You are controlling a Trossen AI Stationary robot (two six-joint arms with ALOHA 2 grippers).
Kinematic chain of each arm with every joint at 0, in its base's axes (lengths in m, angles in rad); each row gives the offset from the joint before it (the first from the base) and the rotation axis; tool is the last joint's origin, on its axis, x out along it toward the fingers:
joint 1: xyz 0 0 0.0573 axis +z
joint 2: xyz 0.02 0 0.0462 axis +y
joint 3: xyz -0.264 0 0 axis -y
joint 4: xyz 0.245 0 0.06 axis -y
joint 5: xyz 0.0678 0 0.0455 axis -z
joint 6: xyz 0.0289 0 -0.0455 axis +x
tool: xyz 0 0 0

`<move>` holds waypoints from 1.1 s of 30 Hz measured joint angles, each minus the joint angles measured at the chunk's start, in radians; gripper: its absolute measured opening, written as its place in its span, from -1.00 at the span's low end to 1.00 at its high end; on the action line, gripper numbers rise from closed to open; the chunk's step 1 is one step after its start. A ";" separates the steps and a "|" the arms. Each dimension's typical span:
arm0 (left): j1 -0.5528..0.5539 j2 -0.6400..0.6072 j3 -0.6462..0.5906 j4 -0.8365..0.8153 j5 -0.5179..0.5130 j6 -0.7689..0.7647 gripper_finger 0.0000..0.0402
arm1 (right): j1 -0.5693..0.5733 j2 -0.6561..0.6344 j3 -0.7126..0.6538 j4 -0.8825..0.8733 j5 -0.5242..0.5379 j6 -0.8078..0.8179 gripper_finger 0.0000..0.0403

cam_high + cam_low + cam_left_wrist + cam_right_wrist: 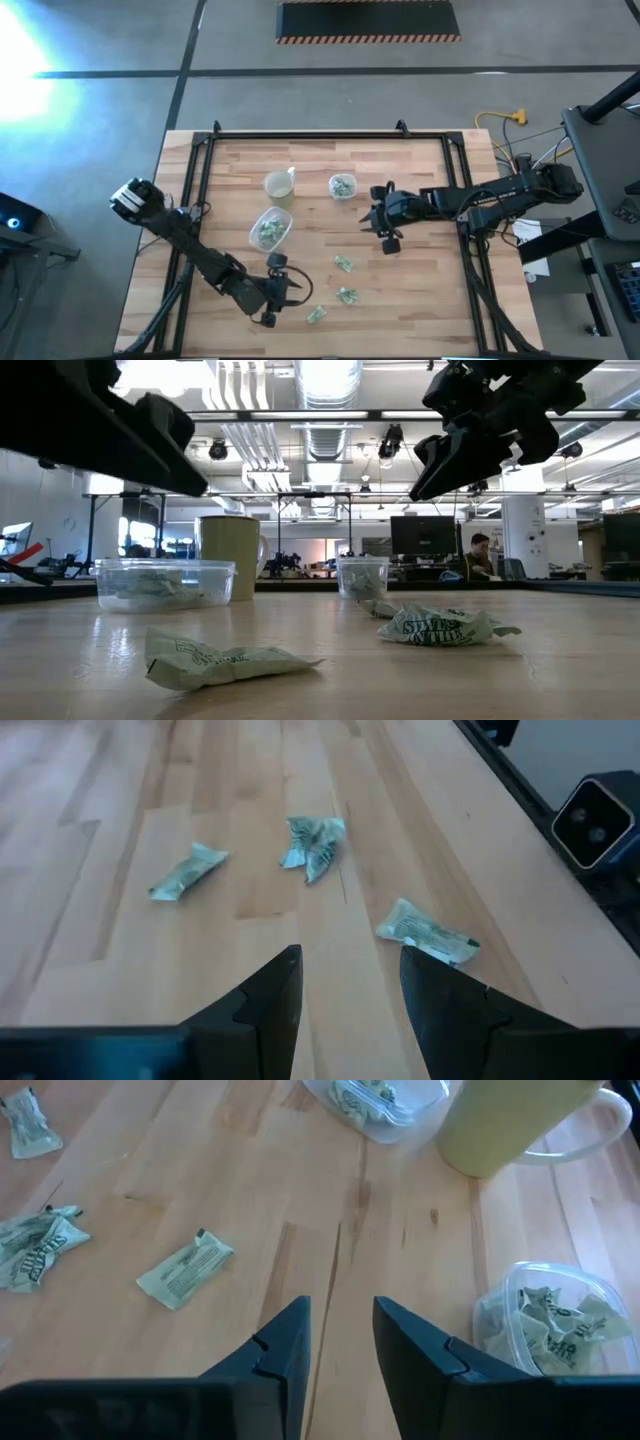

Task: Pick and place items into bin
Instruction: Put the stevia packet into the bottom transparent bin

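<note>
Three loose pale-green wrapped items lie flat on the wooden table near its front: one [343,263], one [347,296] and one [316,315]. More items fill a clear bin [269,229] and a small clear tub [342,186]. My left gripper [300,288] hovers open just left of the loose items, which the left wrist view shows ahead of its fingers [428,931], [314,842], [188,872]. My right gripper [378,222] hangs open above bare wood right of the tub, and its gap [340,1335] holds nothing.
A pale yellowish cup [279,185] stands behind the bin, next to the small tub. Black frame rails [200,180] run along the table's left, right and far sides. A loose item lies between the two grippers, and bare wood along the front edge.
</note>
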 joint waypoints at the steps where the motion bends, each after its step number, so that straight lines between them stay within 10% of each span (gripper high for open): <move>1: 0.000 0.016 0.000 0.020 0.003 0.001 -0.24 | 0.000 0.000 0.000 0.000 0.000 0.001 -0.51; 12: 0.000 0.221 0.034 0.252 0.188 0.064 -0.24 | 0.000 0.000 -0.002 -0.001 0.000 0.024 -0.58; 33: 0.003 0.316 0.097 0.254 0.219 0.185 -0.24 | 0.000 0.000 -0.008 -0.001 0.000 0.045 -0.64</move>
